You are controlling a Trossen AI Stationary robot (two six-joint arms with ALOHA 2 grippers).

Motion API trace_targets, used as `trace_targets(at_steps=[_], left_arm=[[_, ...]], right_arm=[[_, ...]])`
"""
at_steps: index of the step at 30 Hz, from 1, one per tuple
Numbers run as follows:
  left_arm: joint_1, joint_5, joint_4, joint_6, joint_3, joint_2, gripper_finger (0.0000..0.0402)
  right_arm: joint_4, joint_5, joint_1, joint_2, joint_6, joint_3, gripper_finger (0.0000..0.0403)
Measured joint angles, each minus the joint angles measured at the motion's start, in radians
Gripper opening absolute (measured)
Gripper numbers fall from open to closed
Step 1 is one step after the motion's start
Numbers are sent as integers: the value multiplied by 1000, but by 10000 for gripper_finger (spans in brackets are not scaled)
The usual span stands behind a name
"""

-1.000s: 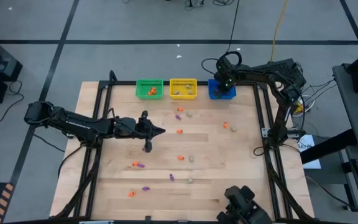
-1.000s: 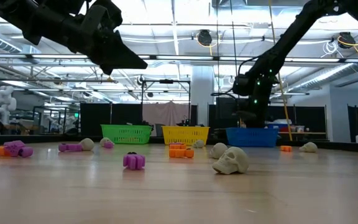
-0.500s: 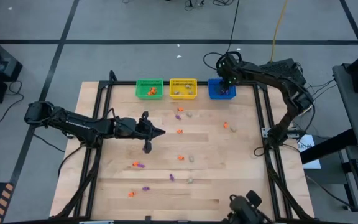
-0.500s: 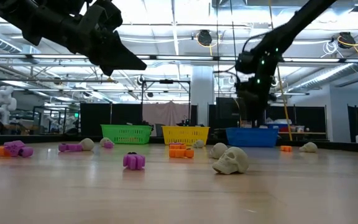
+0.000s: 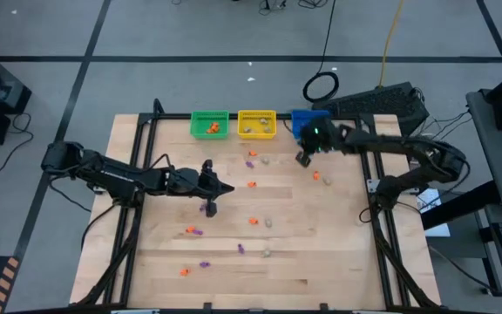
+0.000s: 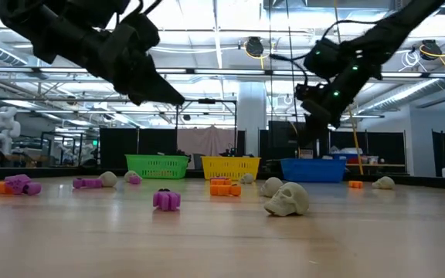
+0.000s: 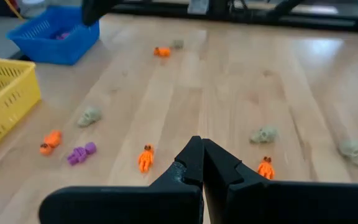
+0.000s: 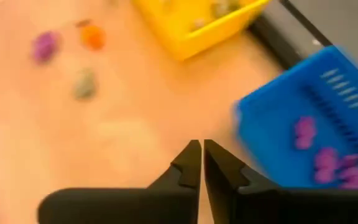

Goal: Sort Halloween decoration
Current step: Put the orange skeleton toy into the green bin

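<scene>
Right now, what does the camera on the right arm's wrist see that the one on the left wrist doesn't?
Only the right wrist view looks down into the blue basket at several purple trinkets, past the shut right gripper. The left wrist view shows more of the open table with orange figures and pale skulls, beyond the shut left gripper. Both catch the yellow basket and the blue basket.

One camera hangs overhead, staring straight down at the whole table [image 5: 338,253]. Another sits at tabletop level, looking across into the room. Each wrist camera peers closely forward; all share the tabletop.
</scene>
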Motion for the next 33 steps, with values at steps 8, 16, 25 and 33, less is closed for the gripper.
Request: trace_targets(at_steps=[8,16,25,33], left_arm=[[62,1,-41,27,94,99,1],[225,133,-289,88,241,182,0],[411,275,-572,225,488,341,0],[484,282,-626,324,595,472,16]], right_arm=[[185,2,176,-119,95,-158,10],[203,107,305,-130,106,-164,9],[302,114,354,-130,99,-164,9],[343,164,361,-130,93,-164,9]])
